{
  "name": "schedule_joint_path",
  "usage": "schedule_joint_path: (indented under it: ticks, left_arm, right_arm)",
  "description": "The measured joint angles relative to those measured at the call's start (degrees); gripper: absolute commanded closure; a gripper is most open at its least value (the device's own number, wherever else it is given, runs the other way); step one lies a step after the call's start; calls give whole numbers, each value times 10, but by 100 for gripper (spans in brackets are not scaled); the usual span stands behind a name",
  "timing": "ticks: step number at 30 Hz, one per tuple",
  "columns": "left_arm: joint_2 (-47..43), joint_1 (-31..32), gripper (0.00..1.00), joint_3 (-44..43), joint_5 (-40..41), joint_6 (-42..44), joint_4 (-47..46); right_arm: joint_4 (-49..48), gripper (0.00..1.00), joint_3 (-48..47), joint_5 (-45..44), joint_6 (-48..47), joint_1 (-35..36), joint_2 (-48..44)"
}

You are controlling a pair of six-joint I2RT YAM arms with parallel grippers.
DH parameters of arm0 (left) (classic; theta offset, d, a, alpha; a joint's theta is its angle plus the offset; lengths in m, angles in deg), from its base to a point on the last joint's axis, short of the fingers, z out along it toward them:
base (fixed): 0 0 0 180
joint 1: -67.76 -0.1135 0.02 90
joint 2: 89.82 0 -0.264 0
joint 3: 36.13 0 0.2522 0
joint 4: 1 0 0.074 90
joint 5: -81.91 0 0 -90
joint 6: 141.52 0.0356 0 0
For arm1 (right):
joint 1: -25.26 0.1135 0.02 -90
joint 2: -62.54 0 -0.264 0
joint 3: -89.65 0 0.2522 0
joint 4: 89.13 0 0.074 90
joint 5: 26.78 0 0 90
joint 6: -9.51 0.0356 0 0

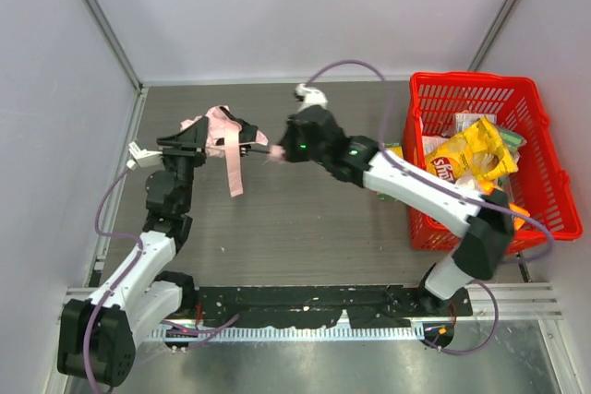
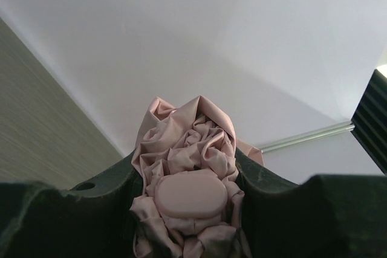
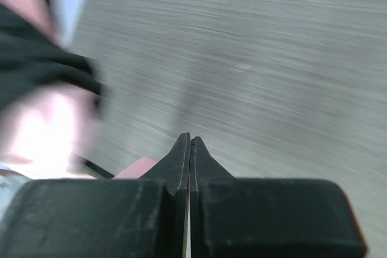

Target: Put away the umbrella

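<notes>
The pale pink umbrella (image 1: pixel 220 125) hangs above the table's back left, crumpled, and my left gripper (image 1: pixel 205 139) is holding it. In the left wrist view its bunched fabric (image 2: pixel 187 131) fills the gap between the dark fingers (image 2: pixel 91 203), with a rounded pink end in the middle. A narrow pink strap (image 1: pixel 235 168) dangles below. My right gripper (image 1: pixel 273 151) is at the umbrella's right end, jaws pressed together (image 3: pixel 190 141). A pink piece (image 3: pixel 136 167) lies just left of them; whether any fabric is pinched I cannot tell. That view is motion-blurred.
A red plastic basket (image 1: pixel 558 160) stands at the right, holding a yellow chips bag (image 1: pixel 471 159) and other packets. White walls close the back and both sides. Grey wood-grain table (image 1: pixel 305 228) lies between the arms.
</notes>
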Motion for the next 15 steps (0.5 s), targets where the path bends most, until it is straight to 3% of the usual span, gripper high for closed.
schedule_joint_path:
  ticks: [2, 5, 15]
  left_arm:
    - [14, 5, 100, 9, 7, -13, -14]
    - [20, 9, 100, 18, 10, -17, -13]
    - [-3, 12, 100, 24, 16, -15, -16]
  right_arm:
    - [-56, 99, -75, 23, 12, 33, 88]
    - [-67, 99, -79, 23, 20, 56, 121]
    - [0, 99, 43, -59, -9, 21, -29]
